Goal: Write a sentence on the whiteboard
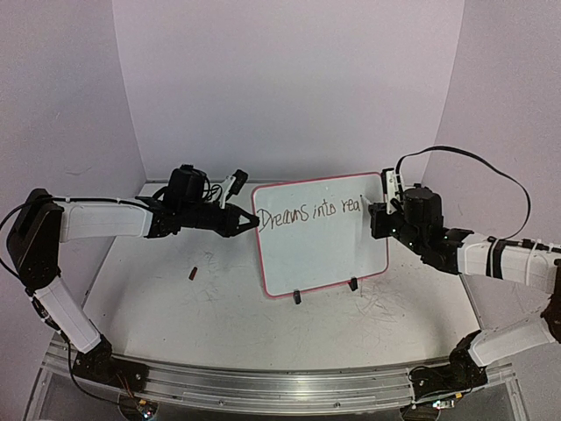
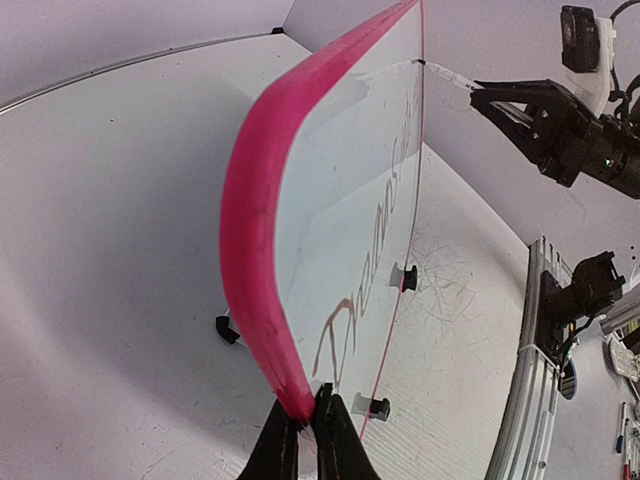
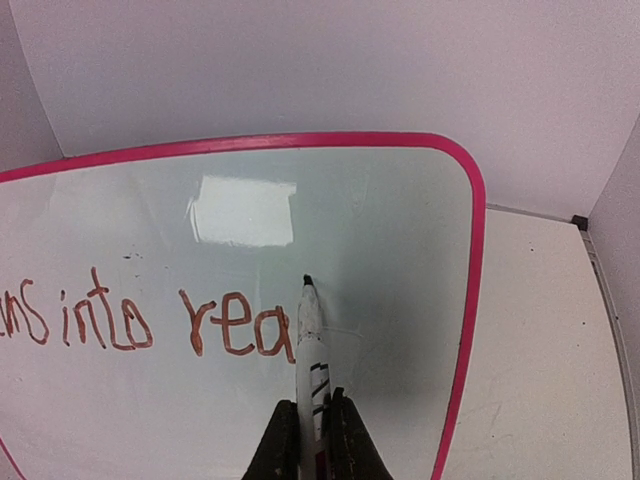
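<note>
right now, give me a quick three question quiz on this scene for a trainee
1. True or false: the left hand grips the whiteboard by its pink edge.
2. What does the right hand hold? A) a marker B) an eraser C) nothing
3. Fill in: the sentence so far reads "Dreams into ___".
Key: 1 true; 2 A; 3 rea
</note>
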### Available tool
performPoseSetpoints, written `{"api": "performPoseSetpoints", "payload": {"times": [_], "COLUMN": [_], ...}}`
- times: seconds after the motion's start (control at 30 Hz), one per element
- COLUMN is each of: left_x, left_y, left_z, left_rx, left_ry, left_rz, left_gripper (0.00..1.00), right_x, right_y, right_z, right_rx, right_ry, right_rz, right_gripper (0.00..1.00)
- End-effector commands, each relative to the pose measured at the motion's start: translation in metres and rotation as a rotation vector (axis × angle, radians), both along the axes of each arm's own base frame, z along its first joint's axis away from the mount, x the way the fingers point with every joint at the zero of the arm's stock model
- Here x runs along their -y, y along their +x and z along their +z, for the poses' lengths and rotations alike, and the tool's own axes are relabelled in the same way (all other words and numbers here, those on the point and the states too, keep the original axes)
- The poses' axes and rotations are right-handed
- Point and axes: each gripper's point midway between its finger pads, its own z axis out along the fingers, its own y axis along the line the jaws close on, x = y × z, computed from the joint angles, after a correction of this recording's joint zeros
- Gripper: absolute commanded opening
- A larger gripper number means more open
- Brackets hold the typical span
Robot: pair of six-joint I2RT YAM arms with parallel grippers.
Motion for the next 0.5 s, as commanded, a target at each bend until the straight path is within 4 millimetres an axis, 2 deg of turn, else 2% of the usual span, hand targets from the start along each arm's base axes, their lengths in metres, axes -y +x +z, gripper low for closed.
{"api": "performPoseSetpoints", "payload": {"times": [0.0,0.47], "left_x": [0.000,0.001], "left_y": [-0.007,-0.008], "left_z": [-0.011,-0.011], "left_rx": [0.028,0.027], "left_ry": [0.054,0.052], "left_rz": [-0.025,-0.029], "left_gripper": [0.00,0.00], "right_x": [0.003,0.004], "right_y": [-0.005,-0.016], "right_z": [-0.002,-0.018], "right_rx": [-0.018,-0.063], "right_ry": [0.021,0.036], "right_rz": [-0.003,0.015], "right_gripper": [0.00,0.00]}}
